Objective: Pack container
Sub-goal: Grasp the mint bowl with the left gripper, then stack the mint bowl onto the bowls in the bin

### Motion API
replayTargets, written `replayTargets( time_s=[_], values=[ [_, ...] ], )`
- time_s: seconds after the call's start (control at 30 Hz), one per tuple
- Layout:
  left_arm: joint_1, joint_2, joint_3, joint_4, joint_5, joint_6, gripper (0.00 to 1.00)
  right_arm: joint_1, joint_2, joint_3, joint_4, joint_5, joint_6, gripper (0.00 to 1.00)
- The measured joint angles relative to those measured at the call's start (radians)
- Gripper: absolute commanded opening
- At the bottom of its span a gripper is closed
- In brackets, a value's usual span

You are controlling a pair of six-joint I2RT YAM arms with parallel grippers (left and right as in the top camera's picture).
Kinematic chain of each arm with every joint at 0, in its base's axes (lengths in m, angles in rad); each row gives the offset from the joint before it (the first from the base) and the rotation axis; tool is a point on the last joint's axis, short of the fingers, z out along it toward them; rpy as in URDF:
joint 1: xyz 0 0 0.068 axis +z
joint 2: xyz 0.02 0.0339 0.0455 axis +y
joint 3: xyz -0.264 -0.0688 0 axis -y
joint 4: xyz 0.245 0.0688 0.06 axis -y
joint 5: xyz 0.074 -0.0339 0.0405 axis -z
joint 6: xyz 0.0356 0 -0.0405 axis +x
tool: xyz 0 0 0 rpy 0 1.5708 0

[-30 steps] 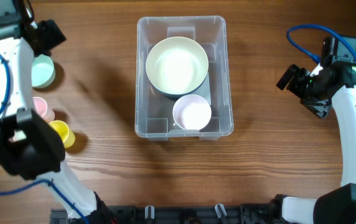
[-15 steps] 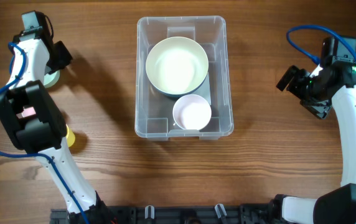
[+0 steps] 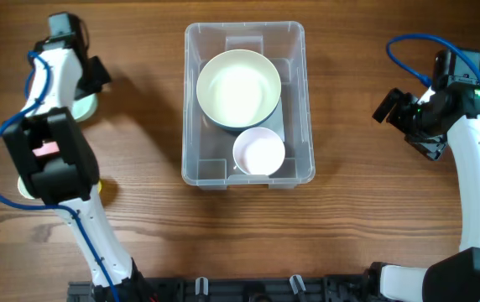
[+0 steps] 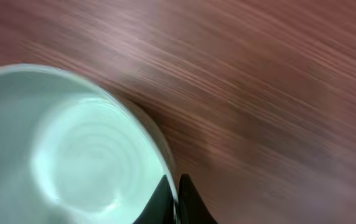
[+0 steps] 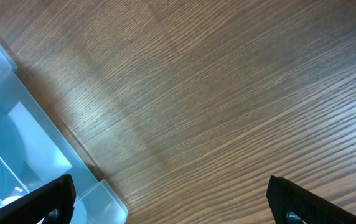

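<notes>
The container [image 3: 188, 101], a clear rectangular bin, stands at the table's middle. It holds a large cream bowl [image 3: 238, 88] and a small white cup [image 3: 258, 152]. Left of it a mint cup [image 3: 88, 106] peeks out from under my left arm. In the left wrist view my left gripper [image 4: 177, 194] is shut on the rim of the mint cup [image 4: 72, 149], one finger inside and one outside. Far right, my right gripper [image 3: 388, 106] stands open over bare wood with nothing between its fingers. Its view shows the container's corner [image 5: 22, 134] left of the right gripper [image 5: 172, 202].
My left arm's elbow [image 3: 49, 164] covers the table's left edge area. A blue cable [image 3: 408, 50] loops above the right arm. Bare wood lies between the container and each arm.
My left gripper has shut on the mint cup's rim, and the left arm has swung right, the cup shifting right with it. The right arm has not moved.
</notes>
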Motion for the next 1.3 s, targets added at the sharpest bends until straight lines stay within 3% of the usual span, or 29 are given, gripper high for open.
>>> replayTargets(
  time_s=[0.27, 0.4, 0.5, 0.63, 0.8, 0.97, 1.13, 1.3],
  values=[
    [-0.439, -0.359, 0.103, -0.3, 0.05, 0.056, 0.04, 0.0, 0.0, 0.0, -0.004, 0.0, -0.018, 1.0],
    [-0.715, -0.359, 0.106, -0.444, 0.061, 0.079, 0.04, 0.0, 0.0, 0.0, -0.003, 0.0, -0.017, 1.0],
    [-0.903, -0.359, 0.106, -0.449, 0.089, 0.08, 0.04, 0.0, 0.0, 0.0, -0.002, 0.0, -0.018, 1.0],
    [-1.049, -0.343, 0.092, -0.431, 0.111, 0.071, 0.04, 0.0, 0.0, 0.0, -0.003, 0.0, -0.018, 1.0],
    [-1.066, -0.253, 0.034, -0.391, 0.142, 0.056, 0.04, 0.0, 0.0, 0.0, -0.003, 0.0, -0.018, 1.0],
    [-1.066, -0.236, 0.031, -0.388, 0.146, 0.045, 0.51, 0.0, 0.0, 0.0, -0.003, 0.0, -0.028, 1.0],
    [-1.064, -0.236, 0.031, -0.389, 0.125, 0.045, 0.54, 0.0, 0.0, 0.0, -0.004, 0.0, -0.04, 1.0],
    [-0.971, -0.315, 0.023, -0.422, -0.015, 0.032, 0.67, 0.0, 0.0, 0.0, -0.003, 0.0, -0.044, 1.0]
  ],
)
